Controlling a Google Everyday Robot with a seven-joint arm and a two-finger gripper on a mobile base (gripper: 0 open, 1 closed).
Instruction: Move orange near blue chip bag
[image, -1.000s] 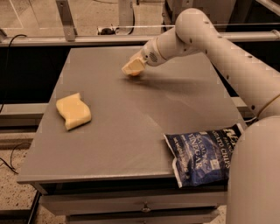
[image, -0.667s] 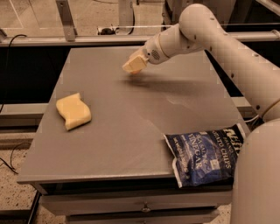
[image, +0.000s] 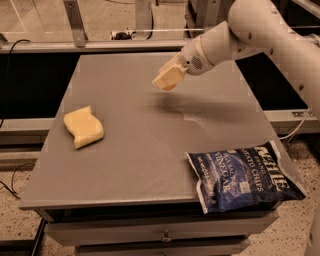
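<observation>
My gripper (image: 167, 78) hangs above the far middle of the grey table (image: 150, 150), at the end of the white arm that reaches in from the upper right. Its pale fingers are shut on the orange (image: 169, 88), of which only a small orange sliver shows under them. The orange is held off the tabletop, and a shadow lies on the table below it. The blue chip bag (image: 245, 176) lies flat at the table's front right corner, partly over the edge, well away from the gripper toward the front right.
A pale yellow wavy sponge (image: 83, 126) lies on the left side of the table. A metal frame and rails (image: 75, 25) stand behind the table's far edge. My white arm (image: 280, 35) crosses the upper right.
The gripper with the orange has moved a little to the right and toward the front. The chip bag and sponge have not moved.
</observation>
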